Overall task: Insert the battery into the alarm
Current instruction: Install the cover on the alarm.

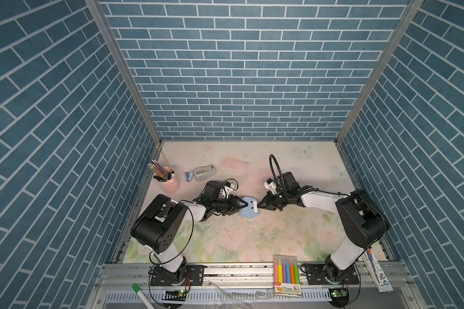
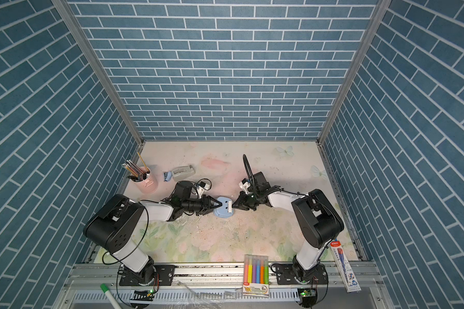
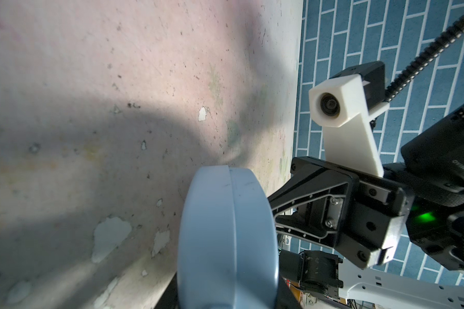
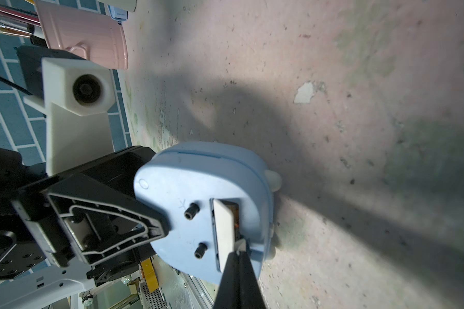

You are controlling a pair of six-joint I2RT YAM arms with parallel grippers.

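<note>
Alarm [image 4: 198, 182]: pale blue plastic, smooth, matt, faint scuffs. Flap [image 4: 224, 227] on its back: white plastic, smooth. Knobs [image 4: 190, 212]: black, ridged. Table [image 4: 359, 160]: printed floral sheet, dull, speckled, flaked in pale patches. Left gripper [image 1: 245, 205]: matt black plastic, ribbed. Camera mount [image 4: 73, 80]: white plastic, matt. Cup [image 4: 86, 34]: pink, slight sheen. Walls [image 1: 225, 80]: matt brick print. Rail [image 1: 239, 270]: bare metal.

- Robot lab test cell, dressed up as a desk.
- Walls [image 1: 225, 67] = blue brick-print panels in alu frame [image 1: 121, 67].
- 2 robot arms [image 1: 158, 227] bolted to alu rail [image 1: 239, 270] at front edge.
- Floral print mat [image 1: 252, 240] w/ stationery props: pen cup [image 1: 170, 184], tape dispenser [image 1: 204, 172], highlighter pack [image 1: 286, 273].
</note>
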